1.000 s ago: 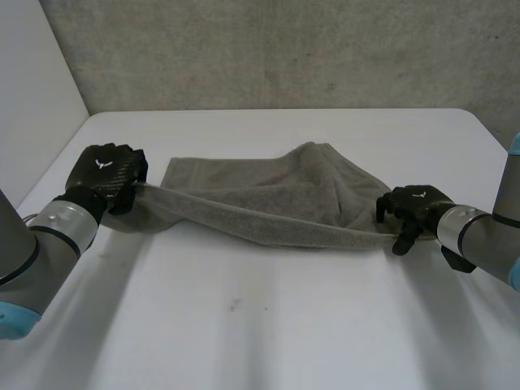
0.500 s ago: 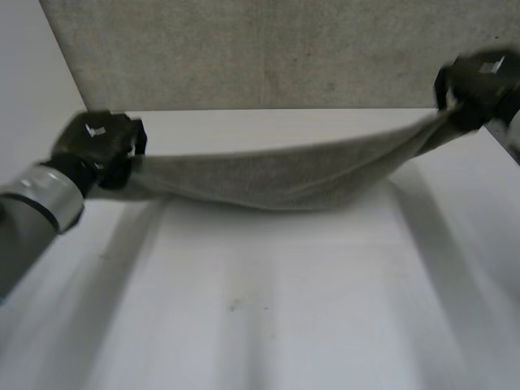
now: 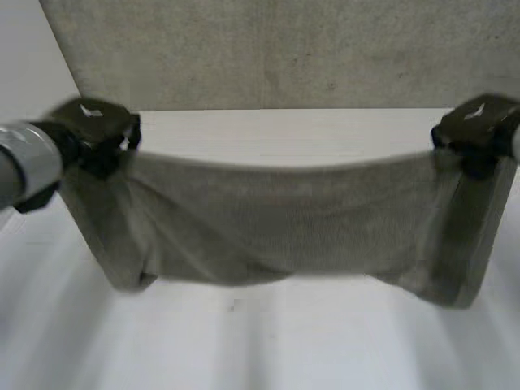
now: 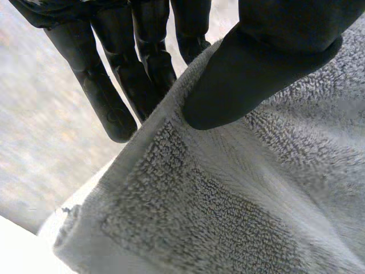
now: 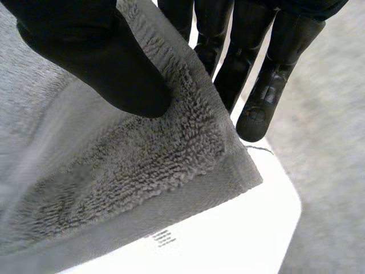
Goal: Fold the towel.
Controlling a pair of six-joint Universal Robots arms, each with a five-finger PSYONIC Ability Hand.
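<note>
Towel point(image 3: 276, 219) spans left hand point(image 3: 96, 130), right hand point(image 3: 475, 130); wrist views: corners pinched.

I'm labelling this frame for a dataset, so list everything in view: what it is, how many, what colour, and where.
towel: 1, grey, held up over the table, stretched between the two hands, its lower part hanging down.
table: 1, white, beneath the towel.
wall: 1, grey, behind the table's far edge.
left hand: 1, black, pinching one upper corner of the towel between thumb and fingers.
right hand: 1, black, pinching the opposite upper corner the same way.
</note>
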